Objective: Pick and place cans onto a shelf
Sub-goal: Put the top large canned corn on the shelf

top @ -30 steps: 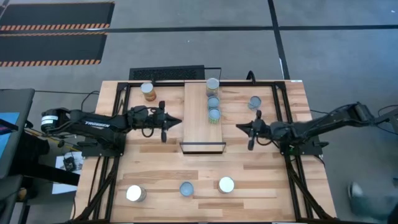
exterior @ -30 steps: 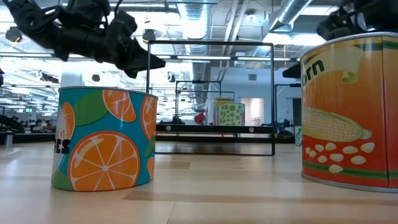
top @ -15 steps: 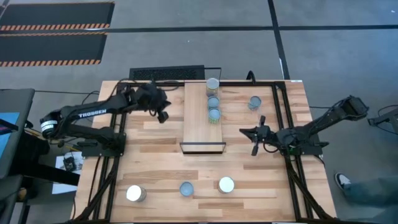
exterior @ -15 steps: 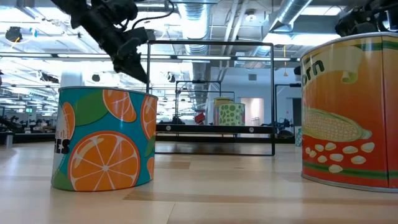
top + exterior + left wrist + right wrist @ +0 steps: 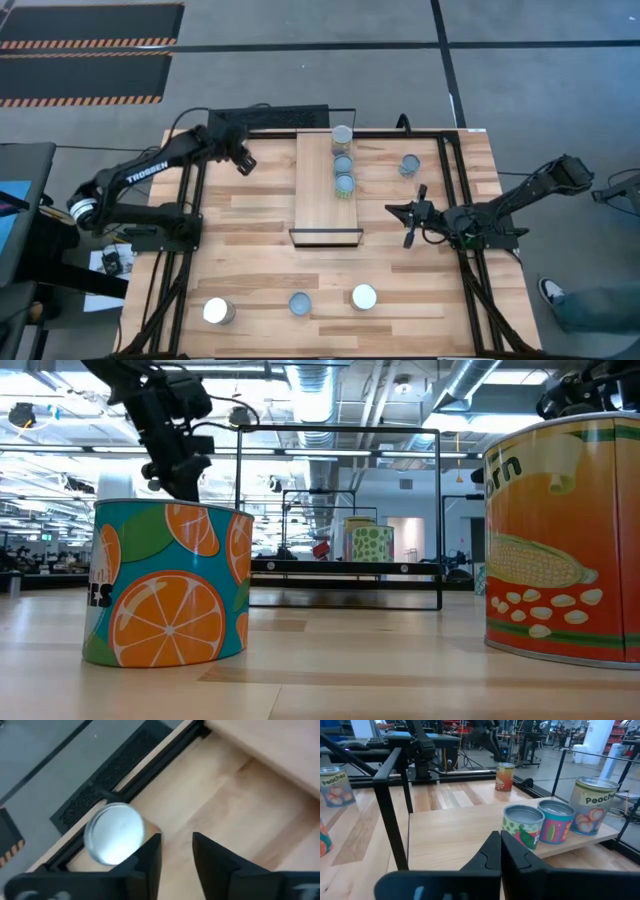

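Three cans (image 5: 343,162) stand in a row at the far end of the shelf (image 5: 326,200). Another can (image 5: 409,164) stands on the table right of it, and three cans (image 5: 300,303) near the front edge. My left gripper (image 5: 176,851) hangs open near the table's far left corner and points down, nothing between its fingers. A silver-topped can (image 5: 115,839) stands upright on the table just beside one finger; in the high view the arm hides it. My right gripper (image 5: 392,210) hovers shut to the right of the shelf and points at it.
A black frame (image 5: 452,190) runs around the tabletop, with rails along both sides. A black grille (image 5: 107,785) lies past the far edge behind the left gripper. In the low view an orange-printed can (image 5: 165,580) and a corn can (image 5: 560,540) stand close to the camera.
My left gripper has swung away from the shelf's left side toward the table's far left corner, over the can standing there. It has tipped from level to pointing down.
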Action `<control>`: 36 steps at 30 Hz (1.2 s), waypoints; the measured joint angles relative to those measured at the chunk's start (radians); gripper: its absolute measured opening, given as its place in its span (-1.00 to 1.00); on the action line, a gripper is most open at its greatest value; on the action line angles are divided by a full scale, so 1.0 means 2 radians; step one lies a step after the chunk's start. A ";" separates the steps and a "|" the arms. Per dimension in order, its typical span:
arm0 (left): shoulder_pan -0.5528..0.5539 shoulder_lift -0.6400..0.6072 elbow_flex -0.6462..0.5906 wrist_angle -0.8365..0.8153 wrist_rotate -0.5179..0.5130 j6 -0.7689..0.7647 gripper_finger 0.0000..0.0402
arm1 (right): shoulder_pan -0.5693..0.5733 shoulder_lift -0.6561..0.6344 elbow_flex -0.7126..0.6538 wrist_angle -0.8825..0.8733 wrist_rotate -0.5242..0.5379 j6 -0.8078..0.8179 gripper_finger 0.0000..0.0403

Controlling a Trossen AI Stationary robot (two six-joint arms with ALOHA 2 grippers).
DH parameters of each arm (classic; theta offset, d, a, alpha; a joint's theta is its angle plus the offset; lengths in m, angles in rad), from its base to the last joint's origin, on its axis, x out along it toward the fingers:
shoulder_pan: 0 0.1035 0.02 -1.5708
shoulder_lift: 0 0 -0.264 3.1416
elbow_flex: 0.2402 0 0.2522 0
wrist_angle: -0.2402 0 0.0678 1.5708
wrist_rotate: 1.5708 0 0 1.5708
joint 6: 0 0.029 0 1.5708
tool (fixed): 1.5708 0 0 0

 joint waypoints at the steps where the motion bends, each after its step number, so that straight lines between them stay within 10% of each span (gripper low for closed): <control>1: 0.006 0.004 0.000 0.001 0.000 0.007 -0.45 | 0.000 0.000 0.000 0.000 0.000 -0.001 -0.94; 21: 0.020 0.134 0.000 0.061 -0.091 0.084 -0.26 | 0.000 0.000 0.000 0.000 -0.002 -0.001 -0.95; 36: 0.037 0.135 0.002 0.065 -0.057 0.141 -0.97 | 0.000 0.000 0.000 0.000 -0.002 -0.001 -0.94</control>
